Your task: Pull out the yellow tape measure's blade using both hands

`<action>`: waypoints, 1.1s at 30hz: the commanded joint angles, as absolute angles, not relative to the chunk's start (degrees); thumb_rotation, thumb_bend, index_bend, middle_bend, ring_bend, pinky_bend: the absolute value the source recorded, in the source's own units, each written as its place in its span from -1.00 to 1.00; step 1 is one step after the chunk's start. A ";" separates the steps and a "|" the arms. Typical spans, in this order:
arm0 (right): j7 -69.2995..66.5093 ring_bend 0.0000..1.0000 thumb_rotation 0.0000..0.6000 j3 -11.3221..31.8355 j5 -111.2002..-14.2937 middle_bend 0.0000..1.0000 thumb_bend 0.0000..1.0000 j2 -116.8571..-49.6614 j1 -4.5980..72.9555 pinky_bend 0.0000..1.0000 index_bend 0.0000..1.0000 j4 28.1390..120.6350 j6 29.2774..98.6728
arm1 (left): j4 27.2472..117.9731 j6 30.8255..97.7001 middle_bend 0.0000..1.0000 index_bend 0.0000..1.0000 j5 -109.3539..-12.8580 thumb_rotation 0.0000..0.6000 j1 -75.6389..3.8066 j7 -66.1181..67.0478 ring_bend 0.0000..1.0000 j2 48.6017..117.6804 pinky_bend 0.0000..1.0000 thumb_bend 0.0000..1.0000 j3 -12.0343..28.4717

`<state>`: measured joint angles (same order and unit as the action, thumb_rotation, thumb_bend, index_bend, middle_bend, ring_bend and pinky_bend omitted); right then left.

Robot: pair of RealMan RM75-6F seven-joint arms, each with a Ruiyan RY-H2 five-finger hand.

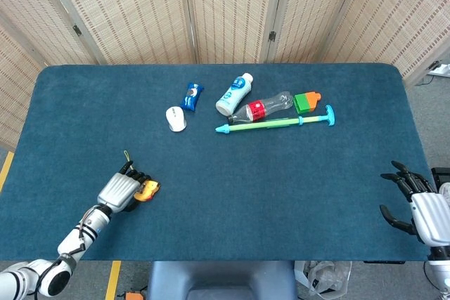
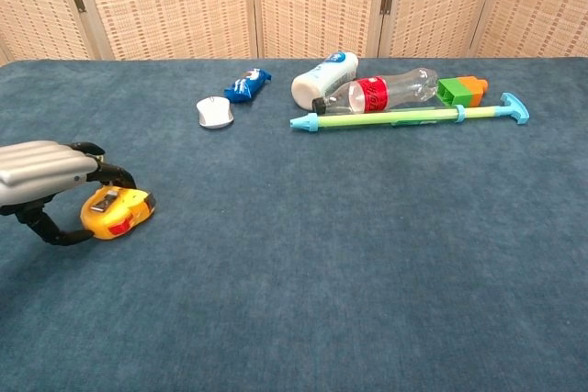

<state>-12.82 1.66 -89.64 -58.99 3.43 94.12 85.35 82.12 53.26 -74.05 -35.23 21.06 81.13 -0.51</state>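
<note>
On the blue table (image 1: 225,173), front-left | left hand (image 2: 41,176) was curled over the yellow tape measure (image 2: 116,211), fingers at its far side, thumb at its near side, not lifted | right hand (image 1: 420,205) was spread, nothing held, at the right edge

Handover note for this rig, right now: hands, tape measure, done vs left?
Left hand: arched over the yellow tape measure, fingers curled round its far side, thumb at its near side; whether it truly holds it cannot be told.
Right hand: open, empty, at the table's near right edge, far from the tape.
Tape measure: flat on the blue table, near left; no blade shows pulled out.
Done: left hand is at the tape.
Left: secure the case, bring the right hand across, pull the blade.
</note>
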 commanded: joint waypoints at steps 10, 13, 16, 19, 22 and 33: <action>-10.78 -0.61 1.00 1.60 -91.32 -0.76 -0.26 -57.99 4.78 -0.70 -0.54 96.11 84.15 | 77.87 58.38 -0.05 -0.12 -79.10 1.00 -34.09 13.55 -0.18 82.72 -0.71 -0.23 0.91; -9.56 -0.62 1.00 1.99 -92.81 -0.76 -0.26 -57.28 6.60 -0.70 -0.54 97.75 82.65 | 79.40 59.01 -0.04 -0.11 -79.60 1.00 -34.27 13.47 -0.17 81.60 -0.69 -0.23 1.53; -10.44 -0.62 1.00 2.79 -94.13 -0.76 -0.26 -56.37 9.13 -0.70 -0.54 100.17 80.52 | 82.05 59.09 -0.04 -0.11 -79.31 1.00 -34.76 14.49 -0.17 80.30 -0.67 -0.23 2.50; -10.87 -0.62 1.00 4.11 -94.96 -0.76 -0.26 -55.82 11.82 -0.70 -0.54 102.35 78.65 | 85.35 59.50 -0.03 -0.10 -78.71 1.00 -35.09 15.73 -0.16 78.93 -0.67 -0.23 3.61; -12.51 -0.63 1.00 5.41 -95.06 -0.76 -0.26 -55.65 14.67 -0.70 -0.54 105.12 76.20 | 89.01 59.95 -0.03 -0.10 -77.42 1.00 -35.20 16.84 -0.16 77.63 -0.64 -0.23 4.83; -12.46 -0.78 1.00 11.73 -87.23 -0.76 -0.26 -60.42 26.33 -0.70 -0.34 110.31 64.29 | 101.62 61.32 -0.03 -0.10 -73.27 1.00 -36.65 22.57 -0.16 73.40 -0.58 -0.23 8.87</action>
<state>-13.01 10.10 -89.59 -58.88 24.28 109.20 66.63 100.07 60.91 -74.12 -36.25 21.58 74.25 8.01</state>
